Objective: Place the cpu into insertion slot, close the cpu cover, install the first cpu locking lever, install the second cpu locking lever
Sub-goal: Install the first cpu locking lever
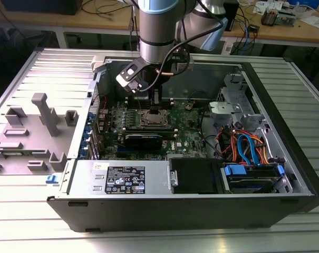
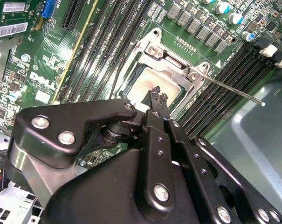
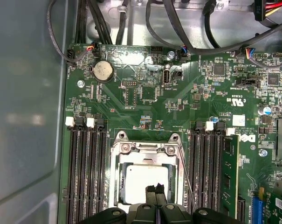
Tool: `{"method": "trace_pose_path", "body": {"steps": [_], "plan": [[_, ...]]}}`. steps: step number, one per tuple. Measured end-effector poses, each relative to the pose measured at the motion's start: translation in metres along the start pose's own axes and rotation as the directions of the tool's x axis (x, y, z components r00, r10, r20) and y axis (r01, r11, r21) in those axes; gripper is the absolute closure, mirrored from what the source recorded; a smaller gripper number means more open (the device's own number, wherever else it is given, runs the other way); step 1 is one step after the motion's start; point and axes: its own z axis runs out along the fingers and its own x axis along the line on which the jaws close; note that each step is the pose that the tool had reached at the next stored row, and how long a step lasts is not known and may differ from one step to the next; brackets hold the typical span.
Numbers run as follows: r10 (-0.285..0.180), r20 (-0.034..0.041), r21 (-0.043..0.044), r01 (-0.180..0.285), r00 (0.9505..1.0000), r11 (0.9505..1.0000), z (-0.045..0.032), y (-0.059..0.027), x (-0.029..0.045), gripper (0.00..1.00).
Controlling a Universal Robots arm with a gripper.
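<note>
The cpu [image 3: 141, 179] already sits in the slot [image 1: 154, 119], its grey top showing through the cut-out of the cover [image 3: 145, 148]. The cover looks to lie flat over the chip, so I judge the placing and the closing done. The work in hand seems to be the first lever.

The gripper [image 3: 155, 189] hangs just above the chip, its fingers [image 2: 154, 92] drawn together on nothing. Whether the tips touch the metal I cannot tell.

One lever [image 2: 229, 88] – a thin steel rod – runs from the cover's corner out across the memory slots [image 2: 108, 46], and it looks unlatched. The other I cannot make out.

Seating it calls for the closed tips to bear on the rod itself, not on the chip – pressing it down and sideways under its catch, clear of the memory slots beside it.
</note>
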Motion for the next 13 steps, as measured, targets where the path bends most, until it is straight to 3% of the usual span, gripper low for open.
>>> {"method": "trace_pose_path", "body": {"steps": [3, 13], "plan": [[0.0, 0.0, 0.0, 0.0, 1.0, 1.0, -0.006, 0.0001, -0.0001, 0.89], [0.0, 0.0, 0.0, 0.0, 1.0, 1.0, -0.0141, 0.0002, -0.0003, 0.89]]}}
